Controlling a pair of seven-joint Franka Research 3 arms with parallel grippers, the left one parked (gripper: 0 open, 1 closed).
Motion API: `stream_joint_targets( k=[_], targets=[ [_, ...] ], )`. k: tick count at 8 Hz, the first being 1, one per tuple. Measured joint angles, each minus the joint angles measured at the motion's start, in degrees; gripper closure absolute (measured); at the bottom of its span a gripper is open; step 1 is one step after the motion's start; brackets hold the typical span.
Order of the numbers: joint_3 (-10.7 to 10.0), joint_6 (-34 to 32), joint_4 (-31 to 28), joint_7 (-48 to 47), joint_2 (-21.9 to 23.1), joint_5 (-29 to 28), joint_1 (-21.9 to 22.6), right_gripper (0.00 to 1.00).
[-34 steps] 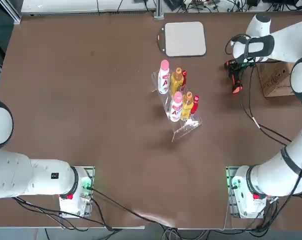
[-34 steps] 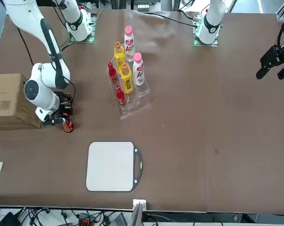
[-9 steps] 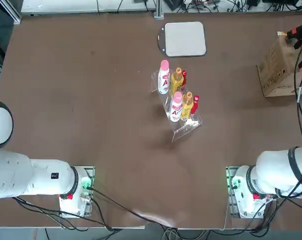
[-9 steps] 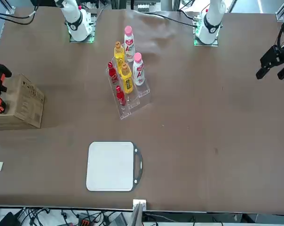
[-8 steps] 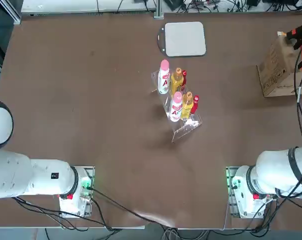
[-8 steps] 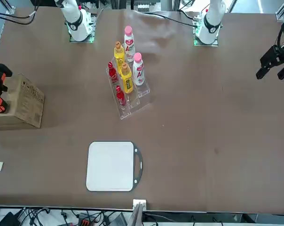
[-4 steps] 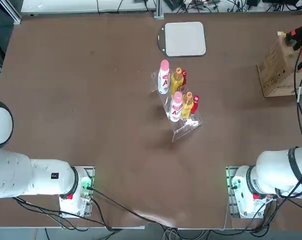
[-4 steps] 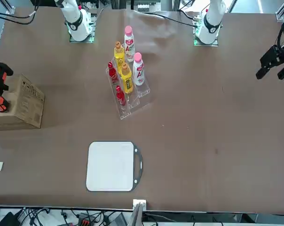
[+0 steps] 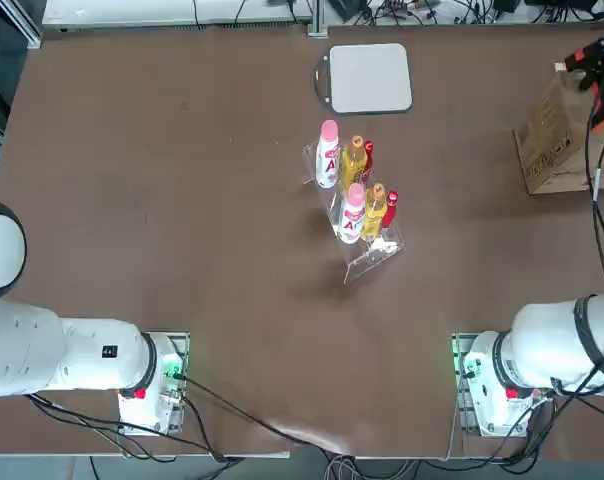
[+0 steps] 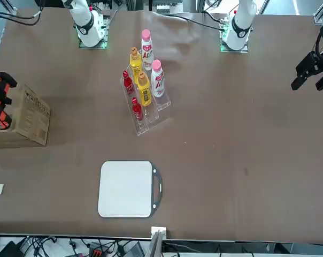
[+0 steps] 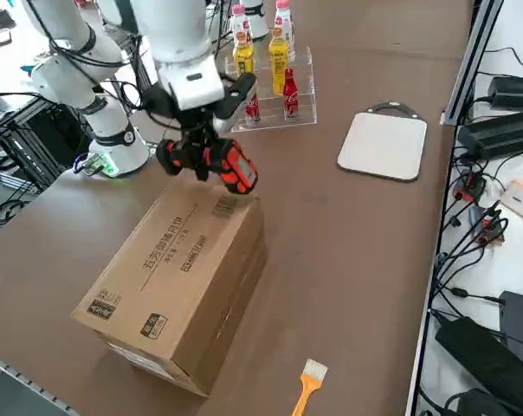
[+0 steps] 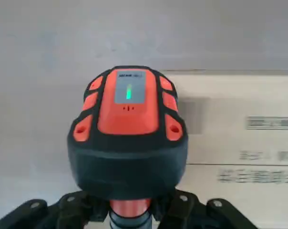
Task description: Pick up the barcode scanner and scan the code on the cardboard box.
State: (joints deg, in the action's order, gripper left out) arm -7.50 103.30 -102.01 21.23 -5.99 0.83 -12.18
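The barcode scanner (image 12: pixel 129 129) is hanging over the near-center edge of the cardboard box (image 11: pixel 175 269), its black-and-orange head showing a green light in the right wrist view. The right claw (image 12: pixel 129 210) is clenching the scanner below its head, one finger on either side. In the wrist view the lower part of the handle is running out of frame; in the top view the scanner is partly covered by cables and cut off near the frame edge.

The box is lying closed on the desk (image 9: pixel 232 200), printed with dark lettering and small label blocks. A pale label on its side wall is only partly visible, and the lettering is too small to read. In the front view the box is cut off by the frame edge.

Relative to the box, as the robot faces the desk:
- Left, well apart: a clear rack (image 10: pixel 145 120) is holding two pink-capped bottles (image 10: pixel 157 80), two yellow bottles (image 10: pixel 144 91) and two red bottles (image 10: pixel 137 108). Bottle bases are partly hidden by the rack.
- Left and farther from the robot's bases: a white board (image 10: pixel 125 189) with a dark handle is lying flat.
- Beyond, on the side away from the bases: an orange-handled brush (image 11: pixel 311 381) is lying near the box, its handle end cut off.
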Motion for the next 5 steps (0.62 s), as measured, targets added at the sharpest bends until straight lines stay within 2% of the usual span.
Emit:
stream_joint_targets(
  k=[3,5],
  targets=[
    [0.7,-0.5,-1.3,-15.0,1.4,-0.1,11.4,0.57],
    [0.8,8.0,-6.8,-23.0,0.9,0.0,18.9,0.57]
  ],
)
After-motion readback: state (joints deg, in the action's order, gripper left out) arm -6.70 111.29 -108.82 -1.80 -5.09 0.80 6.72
